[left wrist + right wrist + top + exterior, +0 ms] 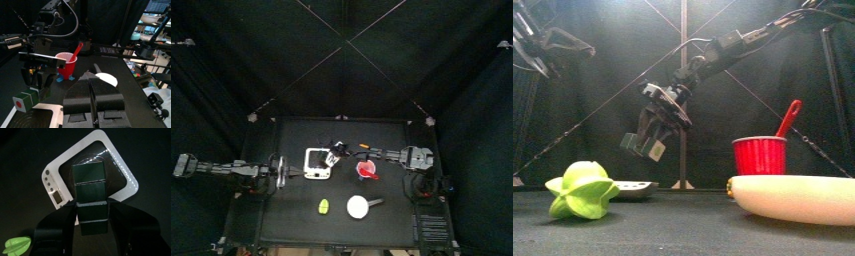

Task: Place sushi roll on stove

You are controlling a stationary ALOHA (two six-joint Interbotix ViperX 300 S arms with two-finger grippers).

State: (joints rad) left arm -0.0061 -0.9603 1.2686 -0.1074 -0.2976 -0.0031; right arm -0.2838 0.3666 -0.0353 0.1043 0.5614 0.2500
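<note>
Sushi roll (91,190) pinched in right hand (652,141), held above stove (117,158). Risk: roll bounces or rolls off slab if released too high. Left hand (95,92) pressed together, parked at worktop's left. Red cup (759,156), pan (360,205), green toy (581,190) nearby, none blocking.

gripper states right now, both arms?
Left gripper: jaws shut, holding nothing, resting at the table's left.
Right gripper: shut on the sushi roll, hanging above the stove.
</note>
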